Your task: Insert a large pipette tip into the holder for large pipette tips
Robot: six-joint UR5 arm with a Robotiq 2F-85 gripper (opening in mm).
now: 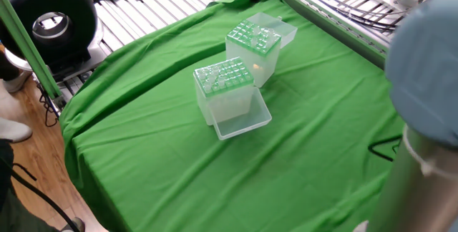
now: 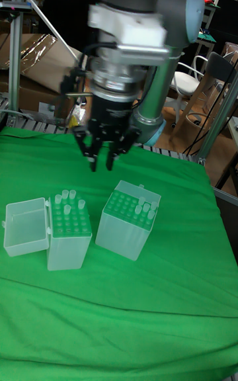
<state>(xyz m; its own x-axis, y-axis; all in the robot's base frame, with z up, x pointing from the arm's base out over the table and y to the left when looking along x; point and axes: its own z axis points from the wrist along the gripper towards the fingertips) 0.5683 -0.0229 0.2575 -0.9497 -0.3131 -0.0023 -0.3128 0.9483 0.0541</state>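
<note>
Gripper (image 2: 101,164) hangs at upper centre of the tall view, above the green cloth (image 2: 132,301), fingers close together; whether they pinch a tip I cannot tell. Two boxes stand below: the holder (image 2: 128,219) centre right, the other box (image 2: 69,233), lid open, at left

2 translucent tip boxes (image 1: 240,64) side by side on green cloth (image 1: 143,132), lids open.
</note>
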